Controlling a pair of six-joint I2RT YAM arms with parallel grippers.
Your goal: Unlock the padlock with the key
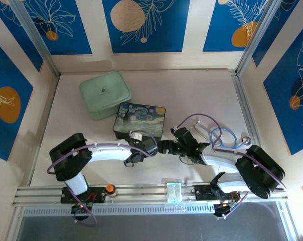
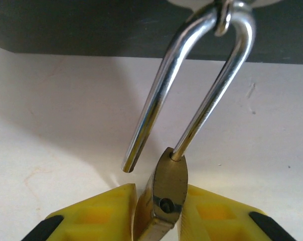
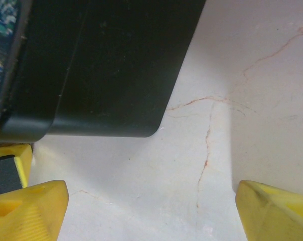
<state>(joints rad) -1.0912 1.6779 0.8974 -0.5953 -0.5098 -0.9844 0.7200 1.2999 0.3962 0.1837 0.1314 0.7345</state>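
"Where was the padlock (image 2: 166, 193)?"

"It was squeezed tight between the yellow fingers (image 2: 99, 213) of the left gripper (image 2: 159, 216), right at the near side of the painted box (image 1: 140, 119). Its silver shackle (image 2: 211, 95) stood up. One leg hung loose, out of the brass body."

"Could you see all of it?"

"No. The bottom of the body was cut off at the picture's edge. The shackle went through a small ring (image 2: 222, 17), and that was cut off at the top. From above, the arm covered the lock."

"And the other one?"

"The right gripper (image 3: 151, 196) was spread wide with nothing in it, low over the table (image 3: 242, 100), just beside a dark corner of the box."

"Was there room to move?"

"Bare table lay under it and to its right. A green case (image 1: 105, 94) sat just beside the box's far left corner. A blue stethoscope (image 1: 222, 136) lay near the right arm."
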